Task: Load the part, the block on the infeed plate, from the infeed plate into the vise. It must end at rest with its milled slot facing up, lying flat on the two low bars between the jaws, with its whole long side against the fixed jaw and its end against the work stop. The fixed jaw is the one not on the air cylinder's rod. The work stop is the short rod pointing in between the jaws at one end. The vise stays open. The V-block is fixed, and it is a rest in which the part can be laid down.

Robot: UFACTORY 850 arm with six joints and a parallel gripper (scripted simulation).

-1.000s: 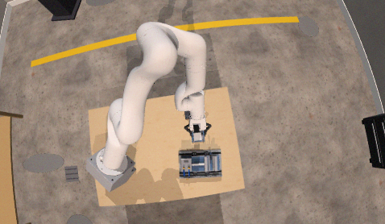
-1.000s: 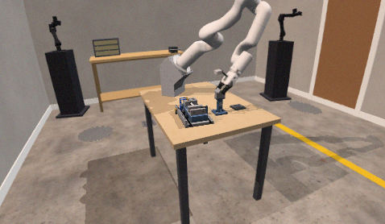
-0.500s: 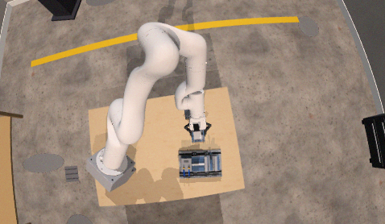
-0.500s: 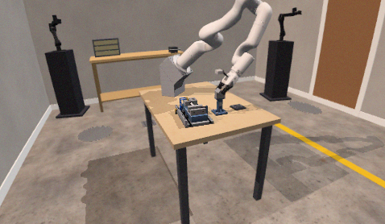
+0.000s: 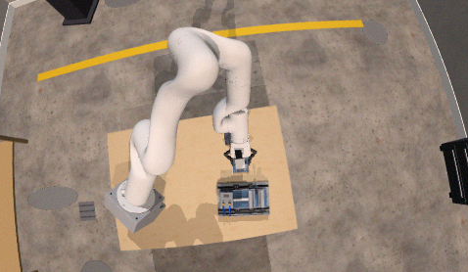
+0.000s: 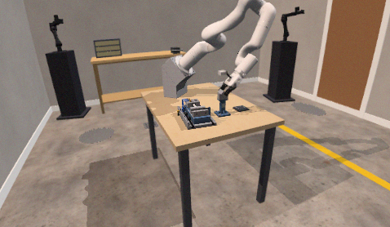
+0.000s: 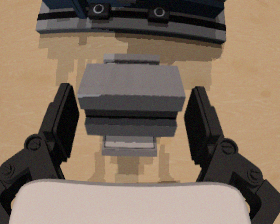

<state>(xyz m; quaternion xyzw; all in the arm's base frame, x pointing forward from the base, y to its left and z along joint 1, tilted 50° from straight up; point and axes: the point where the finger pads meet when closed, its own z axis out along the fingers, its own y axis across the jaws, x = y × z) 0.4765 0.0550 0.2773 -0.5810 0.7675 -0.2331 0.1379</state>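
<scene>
The part (image 7: 132,86), a grey block, rests in the V-block (image 6: 222,111) just beside the vise (image 5: 243,198). My gripper (image 7: 131,99) is open and points down over it, with one black finger on each side of the block and a gap to each. In the top view the gripper (image 5: 239,161) hangs just behind the vise. In the exterior view the gripper (image 6: 225,89) sits at the top of the part (image 6: 222,99). I cannot tell which way the slot faces.
The dark infeed plate (image 6: 241,108) lies flat to the right of the V-block with nothing on it. The arm's grey base (image 5: 134,207) stands at the table's left corner. The table edge runs close in front of the vise.
</scene>
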